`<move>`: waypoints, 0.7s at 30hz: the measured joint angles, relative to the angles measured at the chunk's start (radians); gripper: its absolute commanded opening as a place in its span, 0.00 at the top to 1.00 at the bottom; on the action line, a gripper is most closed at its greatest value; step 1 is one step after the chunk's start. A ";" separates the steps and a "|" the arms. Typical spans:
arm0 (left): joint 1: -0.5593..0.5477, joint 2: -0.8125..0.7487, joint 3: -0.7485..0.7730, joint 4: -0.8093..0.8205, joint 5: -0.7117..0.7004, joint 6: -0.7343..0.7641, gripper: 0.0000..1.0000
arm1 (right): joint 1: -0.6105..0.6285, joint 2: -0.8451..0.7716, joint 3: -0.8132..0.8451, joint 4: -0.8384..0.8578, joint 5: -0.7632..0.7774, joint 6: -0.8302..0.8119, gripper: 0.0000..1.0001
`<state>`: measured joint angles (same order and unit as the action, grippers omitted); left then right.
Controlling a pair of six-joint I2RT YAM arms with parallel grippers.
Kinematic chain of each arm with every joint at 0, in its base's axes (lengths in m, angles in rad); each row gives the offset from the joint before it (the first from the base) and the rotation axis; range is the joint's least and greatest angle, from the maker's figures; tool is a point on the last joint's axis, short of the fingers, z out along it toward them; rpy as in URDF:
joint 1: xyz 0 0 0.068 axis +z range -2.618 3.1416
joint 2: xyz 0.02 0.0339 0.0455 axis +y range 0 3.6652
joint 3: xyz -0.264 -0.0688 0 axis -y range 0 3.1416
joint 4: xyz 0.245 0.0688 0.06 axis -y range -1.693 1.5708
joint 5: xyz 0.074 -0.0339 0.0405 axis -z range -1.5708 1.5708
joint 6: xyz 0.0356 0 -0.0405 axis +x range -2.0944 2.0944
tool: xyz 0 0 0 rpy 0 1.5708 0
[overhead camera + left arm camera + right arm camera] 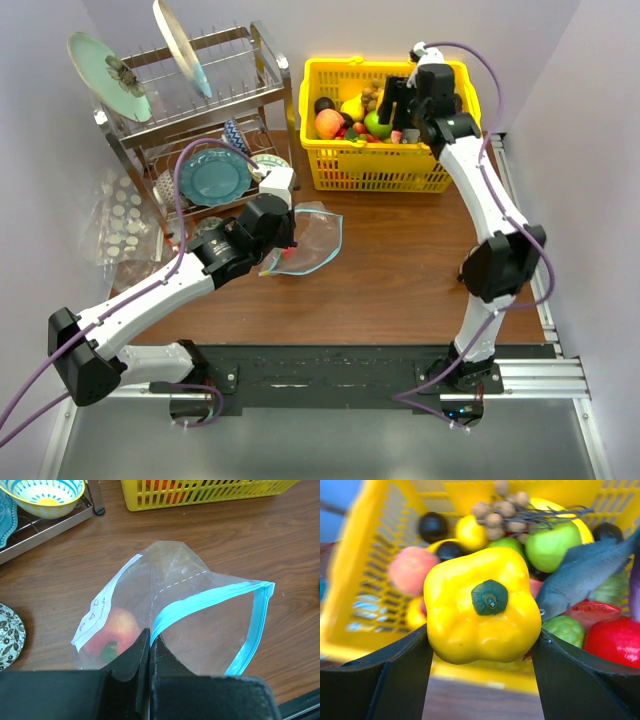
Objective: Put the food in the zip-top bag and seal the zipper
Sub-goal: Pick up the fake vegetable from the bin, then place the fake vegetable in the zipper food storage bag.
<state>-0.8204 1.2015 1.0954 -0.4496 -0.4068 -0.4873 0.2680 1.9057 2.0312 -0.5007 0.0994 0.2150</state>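
The clear zip-top bag (318,238) hangs over the wooden table in front of the basket, its mouth held open. My left gripper (150,633) is shut on the bag's mouth edge beside the teal zipper (210,598). A red-orange peach (114,630) with a green leaf sits inside the bag. My right gripper (482,640) is shut on a yellow bell pepper (482,605) and holds it above the yellow basket (380,172). In the top view the right gripper (396,108) hangs over the basket's food. More food fills the basket (365,595): a peach, green apples, red and dark pieces.
A metal dish rack (200,150) with plates stands at the back left, a patterned bowl (42,495) on its lower shelf. A crinkled dotted plastic (120,225) lies at the far left. A small patterned plate (7,635) lies near the bag. A grey toy fish (585,575) lies in the basket.
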 measured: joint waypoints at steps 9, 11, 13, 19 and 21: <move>0.000 0.001 0.000 0.000 0.010 0.000 1.00 | 0.002 -0.341 -0.355 0.141 -0.378 0.054 0.48; 0.000 0.003 0.000 0.001 0.011 0.000 1.00 | 0.002 -0.412 -0.468 0.207 -0.459 0.091 0.48; 0.000 0.005 0.001 0.001 0.011 0.000 1.00 | 0.007 -0.483 -0.589 0.263 -0.543 0.143 0.48; 0.000 0.032 0.040 -0.002 0.011 0.000 1.00 | 0.069 -0.651 -0.853 0.398 -0.705 0.268 0.48; 0.000 0.043 0.061 -0.002 0.012 0.000 1.00 | 0.107 -0.690 -0.902 0.418 -0.735 0.286 0.48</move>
<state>-0.8200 1.2446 1.1564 -0.4515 -0.3950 -0.4870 0.3748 1.2152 1.1294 -0.0830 -0.6353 0.5011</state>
